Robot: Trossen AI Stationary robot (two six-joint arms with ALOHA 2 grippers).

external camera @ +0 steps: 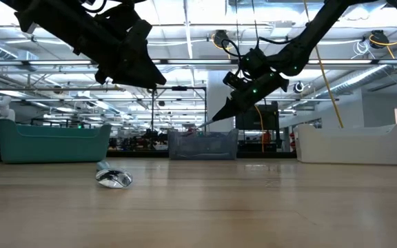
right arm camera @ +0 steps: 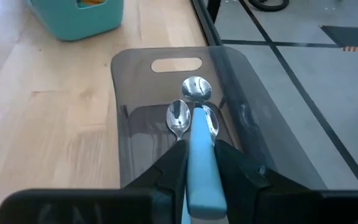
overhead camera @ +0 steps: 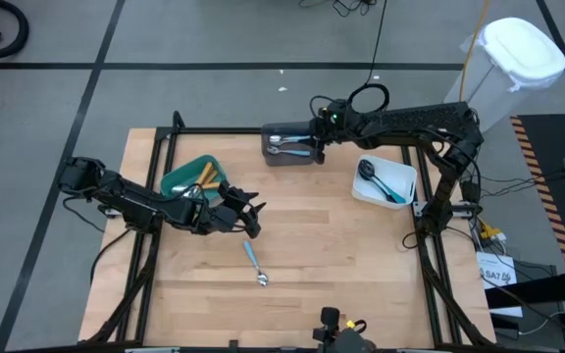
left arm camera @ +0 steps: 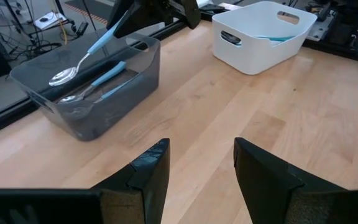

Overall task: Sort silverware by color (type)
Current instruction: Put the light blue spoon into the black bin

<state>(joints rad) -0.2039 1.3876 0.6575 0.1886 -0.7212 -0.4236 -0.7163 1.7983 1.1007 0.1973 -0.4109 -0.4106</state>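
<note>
Holding a blue-handled spoon [right arm camera: 199, 146] by its handle, the right gripper [overhead camera: 319, 130] hung over the grey bin [overhead camera: 292, 155] at upper centre of the high view, fingers clamped on it, silver bowl pointed down into the bin. Two more blue-handled spoons [left arm camera: 95, 87] already lay inside. Step in hand, as I judged it: dropping this spoon with its matching kind. Next move called for opening the fingers while the bowl sat inside the walls, so the spoon would not tip over the rim.

Left gripper [overhead camera: 246, 218] hovered left of centre, fingers spread and empty, high above and off to the back of one last loose blue-handled spoon [overhead camera: 254, 265] lying on the wooden table [overhead camera: 361, 265] at lower centre. That one probably went next: descend, close across the thin handle.

White bin [overhead camera: 385, 184] at right held a black-headed spoon with a blue handle [overhead camera: 376, 177]. Teal bin [overhead camera: 189, 178] at left held orange-handled pieces [overhead camera: 205, 175]; count unclear.

Writing: a tag at the right edge of the high view, partly legible as SA7. No brands legible elsewhere.
</note>
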